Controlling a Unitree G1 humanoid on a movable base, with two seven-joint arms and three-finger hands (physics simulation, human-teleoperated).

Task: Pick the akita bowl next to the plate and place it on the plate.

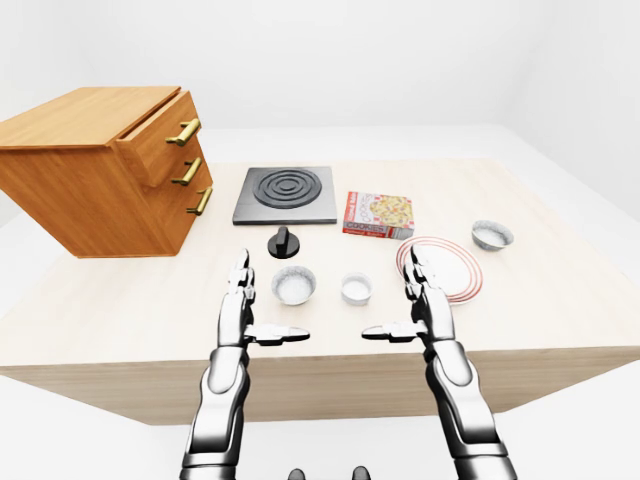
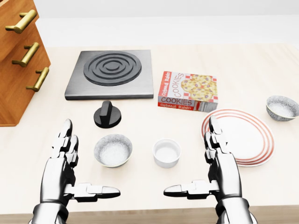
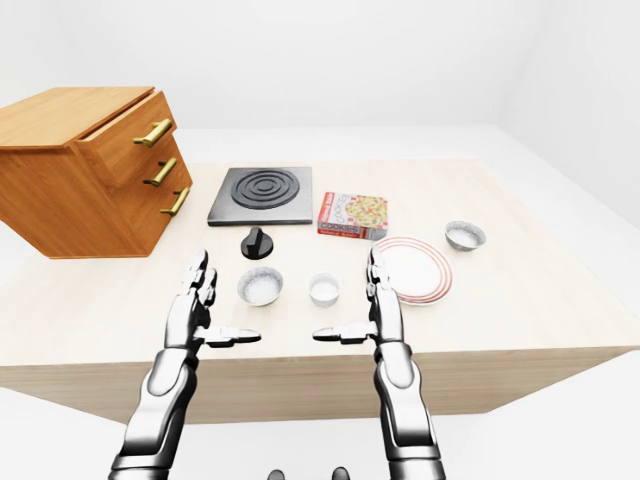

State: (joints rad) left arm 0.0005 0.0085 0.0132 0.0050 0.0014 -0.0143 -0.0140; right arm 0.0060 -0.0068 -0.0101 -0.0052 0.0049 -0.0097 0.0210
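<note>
Open like the left robot hand [image 2: 58, 172], the right robot hand [image 2: 224, 168] should cross the plate [image 2: 250, 140] and pinch the akita bowl [image 2: 281, 108] by its rim.

The left hand [image 3: 193, 310] and right hand [image 3: 381, 308] hover, fingers spread, over the table [image 3: 520, 300]. The plate [image 3: 415, 270] lies just right of the right hand. The right bowl [image 3: 465, 236] sits just beside the plate's upper right; the left bowl [image 3: 260, 286], near the left hand.

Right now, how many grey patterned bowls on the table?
2. One grey patterned bowl sits just right of the striped plate in the head view; the other is left of the plain white ramekin, near the left hand. None looks hidden.
</note>
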